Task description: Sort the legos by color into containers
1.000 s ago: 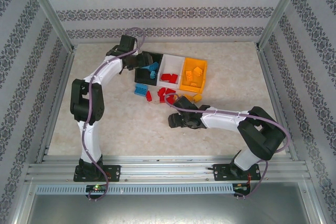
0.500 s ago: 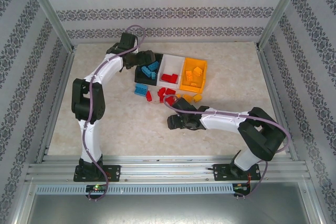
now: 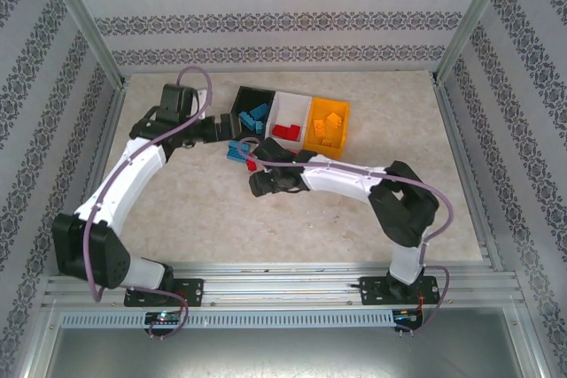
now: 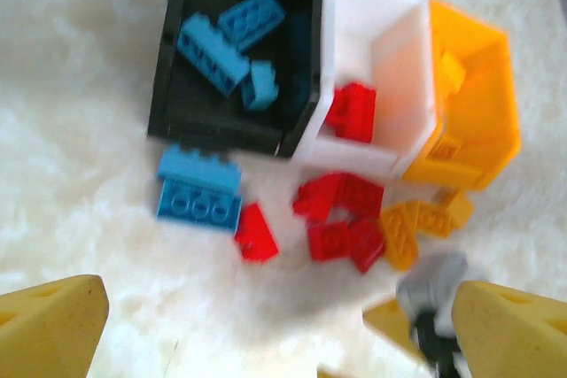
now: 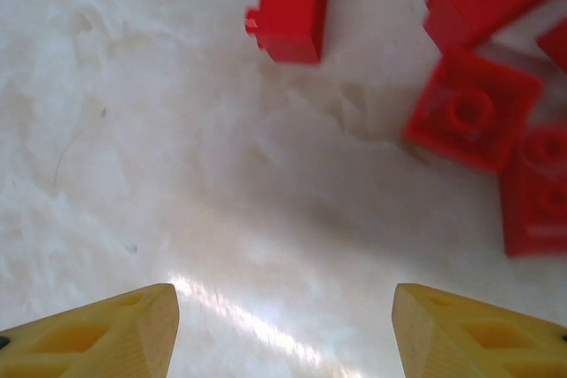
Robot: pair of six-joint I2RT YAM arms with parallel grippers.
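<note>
Three containers stand in a row: a black bin [image 3: 241, 99] with blue legos [image 4: 230, 42], a white bin [image 3: 290, 102] with red legos [image 4: 354, 112], and an orange bin [image 3: 341, 130] with orange legos [image 3: 328, 123]. Loose blue legos [image 4: 199, 192], red legos [image 4: 341, 219] and orange legos [image 4: 412, 227] lie on the table in front of the bins. My left gripper [image 4: 279, 325] hangs wide open left of the black bin, short of the blue legos, nothing between its fingers. My right gripper [image 5: 283, 325] is open over bare table, just short of the red legos [image 5: 474, 117].
The right arm [image 3: 354, 181] stretches across the table in front of the bins, and its grey wrist [image 4: 434, 294] shows close to my left gripper's right finger. Patterned walls and metal posts [image 3: 84, 19] enclose the table. Bare tabletop [image 3: 195, 210] lies near the arm bases.
My left gripper has pulled back from over the black bin to its left, and its jaws have opened wide. The right arm has swung left, toward the loose red legos.
</note>
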